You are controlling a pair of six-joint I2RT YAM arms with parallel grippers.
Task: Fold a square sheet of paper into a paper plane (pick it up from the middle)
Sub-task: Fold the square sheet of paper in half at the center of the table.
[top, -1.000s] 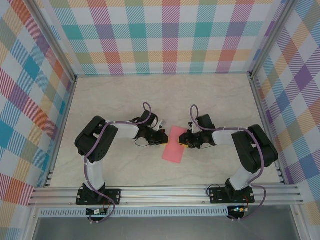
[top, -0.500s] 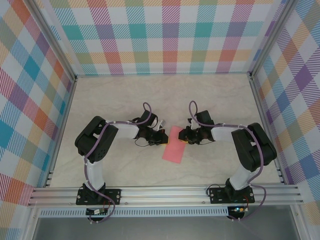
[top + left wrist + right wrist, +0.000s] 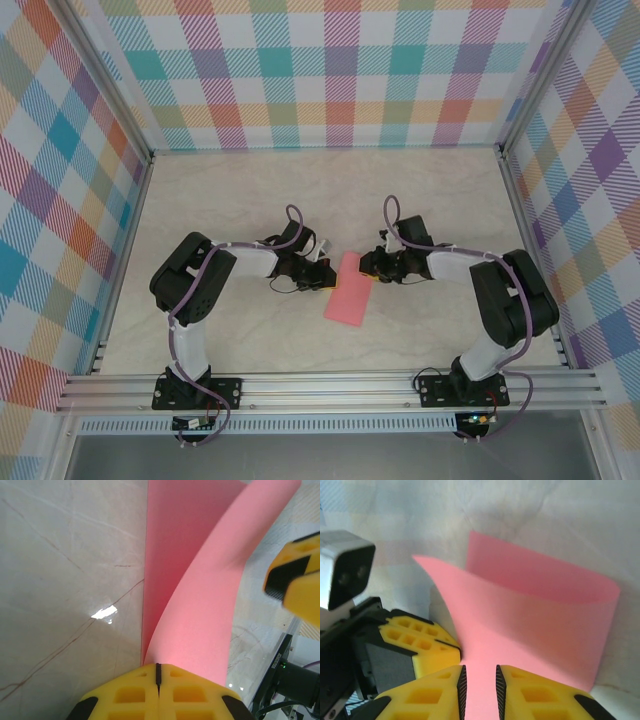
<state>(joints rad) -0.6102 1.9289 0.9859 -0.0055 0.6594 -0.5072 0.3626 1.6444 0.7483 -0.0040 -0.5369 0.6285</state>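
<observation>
The square sheet of paper, thin, smooth and salmon-pink, sits mid-table between your two arms, bent over itself in a soft, uncreased curl. Your left gripper is clamped on one edge, its yellow moulded fingers pressed together. Your right gripper stands narrowly apart, the sheet running into its gap.

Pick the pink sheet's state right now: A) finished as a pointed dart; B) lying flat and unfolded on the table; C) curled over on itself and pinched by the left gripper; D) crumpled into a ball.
C: the left wrist view shows the square sheet of paper arching over itself, rising out of the shut left gripper.
</observation>
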